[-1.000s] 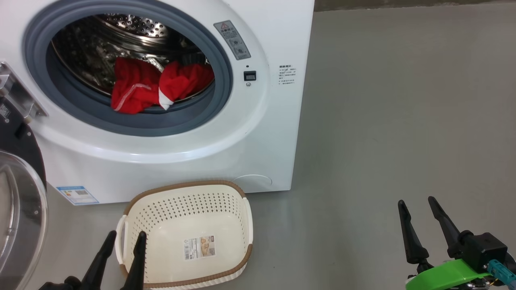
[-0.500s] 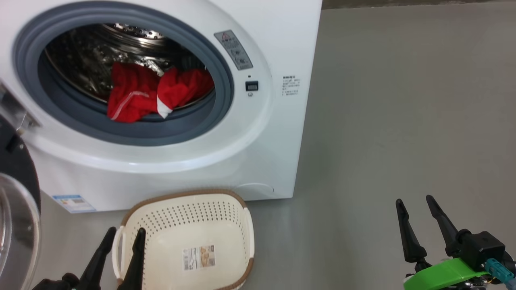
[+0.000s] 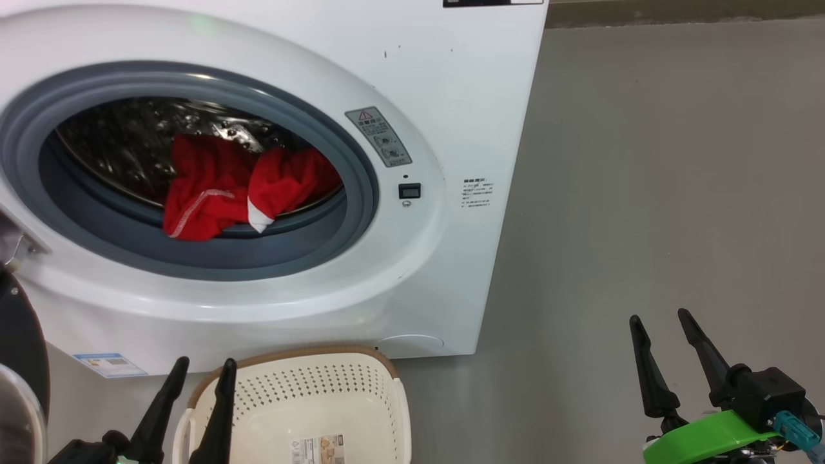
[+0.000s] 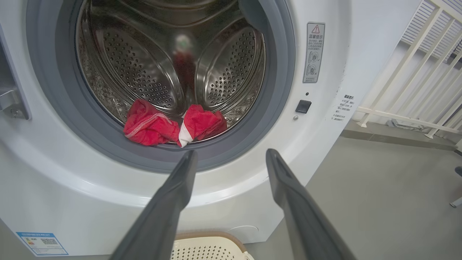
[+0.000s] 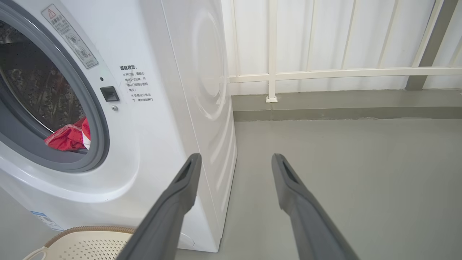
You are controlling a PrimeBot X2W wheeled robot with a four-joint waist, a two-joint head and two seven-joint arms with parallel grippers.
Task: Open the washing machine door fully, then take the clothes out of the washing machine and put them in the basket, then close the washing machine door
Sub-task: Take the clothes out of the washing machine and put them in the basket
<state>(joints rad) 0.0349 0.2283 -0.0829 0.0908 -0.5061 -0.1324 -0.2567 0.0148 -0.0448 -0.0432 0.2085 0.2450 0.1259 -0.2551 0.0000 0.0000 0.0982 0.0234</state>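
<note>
The white washing machine (image 3: pixel 451 96) stands with its drum mouth uncovered. Its door (image 3: pixel 19 361) is swung out at the head view's lower left edge. Red clothes (image 3: pixel 238 187) with white trim lie at the front of the steel drum, also seen as clothes (image 4: pixel 173 124) and clothes (image 5: pixel 68 137). The cream basket (image 3: pixel 309 399) sits on the floor just before the machine. My left gripper (image 3: pixel 205 368) is open and empty above the basket's left rim, pointing at the drum (image 4: pixel 169 65). My right gripper (image 3: pixel 659 318) is open and empty over bare floor to the machine's right.
Grey floor (image 3: pixel 644 193) stretches to the right of the machine. A white railing (image 5: pixel 325 74) and wall run behind it. The basket rim (image 4: pixel 209 238) lies low between my left fingers (image 4: pixel 180 180).
I have rolled forward toward the machine, so the machine and basket sit lower in the view. Both grippers stay open and the clothes lie where they were.
</note>
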